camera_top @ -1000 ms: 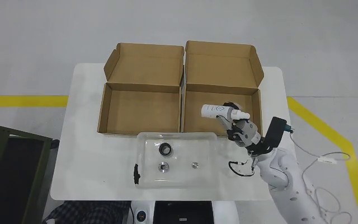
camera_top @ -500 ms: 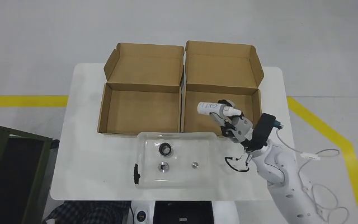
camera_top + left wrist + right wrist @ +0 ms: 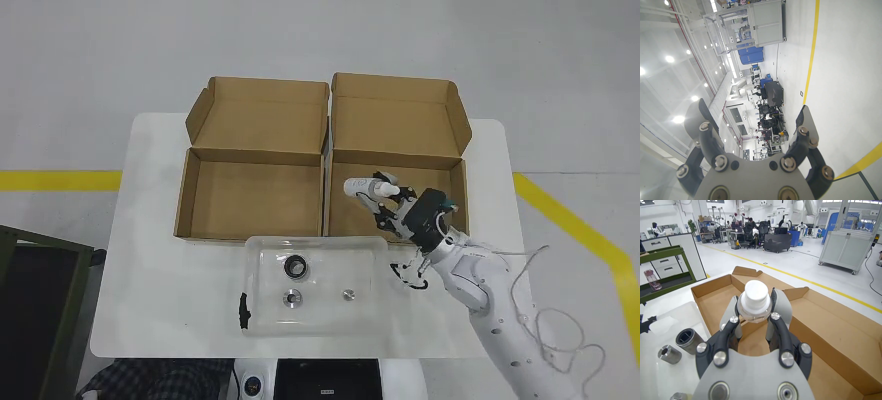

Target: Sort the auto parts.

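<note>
My right gripper [image 3: 385, 203] [image 3: 754, 308] is shut on a white capped cylinder part [image 3: 362, 188] [image 3: 755, 300], held above the left side of the right cardboard box [image 3: 440, 205] [image 3: 829, 325]. In the clear tray [image 3: 262, 310] lie a dark ring bearing [image 3: 295, 267] [image 3: 686, 337], a small metal bushing [image 3: 291, 298] [image 3: 669, 353] and a small metal piece [image 3: 348, 294]. A black clip [image 3: 242, 310] sits on the tray's left edge. My left gripper [image 3: 753, 115] is open, pointing off into the hall with nothing between its fingers.
The left cardboard box [image 3: 250, 195] stands open beside the right one, both with flaps raised at the back. White table surface [image 3: 150, 250] lies free to the left of the boxes and tray. A green rack [image 3: 668, 256] stands to the left of the table.
My right gripper has moved left with the white part, from over the right box's middle toward its left wall. The tray's parts have not moved.
</note>
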Motion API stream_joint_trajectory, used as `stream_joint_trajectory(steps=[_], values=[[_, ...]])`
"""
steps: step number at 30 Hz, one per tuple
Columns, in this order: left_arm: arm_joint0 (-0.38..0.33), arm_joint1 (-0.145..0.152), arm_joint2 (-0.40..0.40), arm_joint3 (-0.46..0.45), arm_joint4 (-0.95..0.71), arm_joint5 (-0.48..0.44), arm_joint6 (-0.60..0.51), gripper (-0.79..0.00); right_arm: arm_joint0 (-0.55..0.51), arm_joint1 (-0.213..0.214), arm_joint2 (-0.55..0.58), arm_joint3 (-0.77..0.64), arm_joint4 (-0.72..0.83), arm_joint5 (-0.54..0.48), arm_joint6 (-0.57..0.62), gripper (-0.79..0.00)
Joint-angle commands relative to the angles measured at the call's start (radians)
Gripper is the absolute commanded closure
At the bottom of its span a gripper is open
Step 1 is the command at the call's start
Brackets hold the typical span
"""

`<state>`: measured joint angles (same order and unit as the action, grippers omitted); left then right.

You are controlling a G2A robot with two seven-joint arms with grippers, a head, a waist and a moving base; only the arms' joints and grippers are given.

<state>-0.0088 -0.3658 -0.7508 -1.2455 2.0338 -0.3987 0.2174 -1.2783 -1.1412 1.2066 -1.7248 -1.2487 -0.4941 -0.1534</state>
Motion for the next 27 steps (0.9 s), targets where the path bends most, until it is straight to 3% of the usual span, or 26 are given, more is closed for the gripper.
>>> stream_joint_trajectory(steps=[1, 27], values=[[0.0, 0.0, 0.0, 0.0, 0.0, 0.0, 0.0, -0.785, 0.021, -0.003, -0.013, 0.02, -0.007, -0.003, 0.024, 0.0], [0.0, 0.0, 0.0, 0.0, 0.0, 0.0, 0.0, -0.785, 0.227, -0.038, -0.152, 0.238, -0.13, 0.013, 0.235, 0.0]])
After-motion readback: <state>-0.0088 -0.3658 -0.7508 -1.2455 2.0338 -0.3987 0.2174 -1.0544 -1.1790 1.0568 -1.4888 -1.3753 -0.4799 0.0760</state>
